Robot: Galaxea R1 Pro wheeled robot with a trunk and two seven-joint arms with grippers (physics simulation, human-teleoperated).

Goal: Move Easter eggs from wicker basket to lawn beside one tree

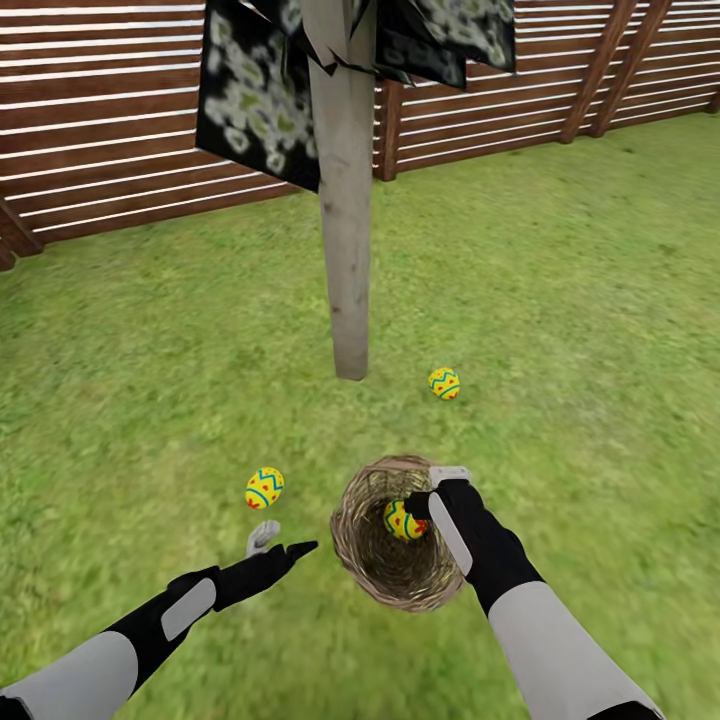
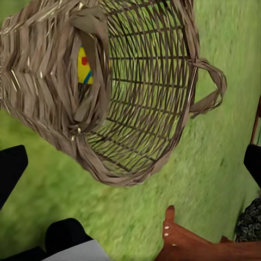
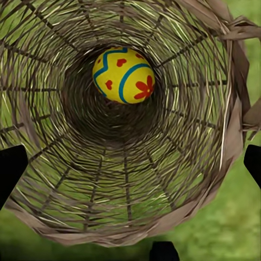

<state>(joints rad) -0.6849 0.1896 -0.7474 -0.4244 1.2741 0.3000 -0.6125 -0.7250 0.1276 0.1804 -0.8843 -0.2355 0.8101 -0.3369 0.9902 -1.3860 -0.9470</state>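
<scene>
Yellow and smooth-shelled, the last egg [image 3: 123,75] lies at the bottom of the wicker basket [image 1: 372,560], while the two other eggs [image 1: 264,487] [image 1: 444,383] already rest on the lawn [image 1: 560,300] near the tree [image 1: 345,250]. It looks light, hard and likely slippery, so I would pinch it across its widest middle. The right gripper [image 1: 425,503] hangs open over the basket mouth; the left gripper [image 1: 280,542] is open above the grass.
</scene>
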